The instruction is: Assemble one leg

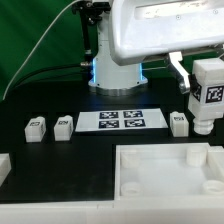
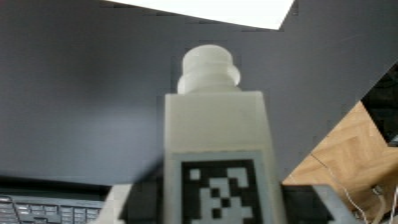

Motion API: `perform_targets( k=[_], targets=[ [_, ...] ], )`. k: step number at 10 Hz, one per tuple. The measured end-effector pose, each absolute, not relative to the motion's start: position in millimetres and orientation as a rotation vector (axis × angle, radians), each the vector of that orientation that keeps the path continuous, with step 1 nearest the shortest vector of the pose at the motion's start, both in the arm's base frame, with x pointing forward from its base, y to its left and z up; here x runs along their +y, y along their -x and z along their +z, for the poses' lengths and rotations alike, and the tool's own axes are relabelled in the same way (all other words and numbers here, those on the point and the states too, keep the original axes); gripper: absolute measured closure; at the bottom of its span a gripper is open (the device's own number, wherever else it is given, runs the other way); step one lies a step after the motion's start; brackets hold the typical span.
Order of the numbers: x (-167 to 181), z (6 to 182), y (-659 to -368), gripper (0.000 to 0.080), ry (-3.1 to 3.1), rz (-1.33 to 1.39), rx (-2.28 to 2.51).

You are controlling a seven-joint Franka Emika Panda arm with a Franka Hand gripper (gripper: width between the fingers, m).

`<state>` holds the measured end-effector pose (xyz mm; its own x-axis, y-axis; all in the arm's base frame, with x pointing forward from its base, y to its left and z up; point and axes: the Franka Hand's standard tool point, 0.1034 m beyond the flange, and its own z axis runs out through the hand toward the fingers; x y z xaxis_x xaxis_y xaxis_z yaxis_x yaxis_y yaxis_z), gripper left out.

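Exterior view: the gripper is clamped on the leg, with its peg pointing down and the tray lying below it. I would lower straight and slowly, and only once the peg is centred over its seat. Wrist view: the leg runs straight out from the gripper, so hold it square while seating.

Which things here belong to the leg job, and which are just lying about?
Job in hand: held leg, hand, tray.
Lying about: three loose legs, marker board.
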<state>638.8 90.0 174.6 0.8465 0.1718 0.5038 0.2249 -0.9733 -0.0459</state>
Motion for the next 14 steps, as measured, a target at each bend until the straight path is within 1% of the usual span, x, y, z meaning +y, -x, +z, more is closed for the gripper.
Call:
perform_targets(
  k=[1, 3, 4, 6, 9, 11, 14],
  targets=[
    [90, 173.3, -638, 0.0508, 2.92, -0.779, -0.316],
    [82, 153.7, -638, 0.0508, 2.912, -0.785, -0.411],
    [84, 143.4, -636, 0.0508, 2.894, -0.782, -0.442],
    [91, 129.0, -633, 0.0508, 2.857, -0.783, -0.445],
    [110, 115.8, -626, 0.0508, 2.832, -0.752, -0.459],
    [112, 109.1, -625, 0.0508, 2.829, -0.753, -0.454],
    [111, 91.8, -623, 0.0508, 2.827, -0.735, -0.433]
  ],
)
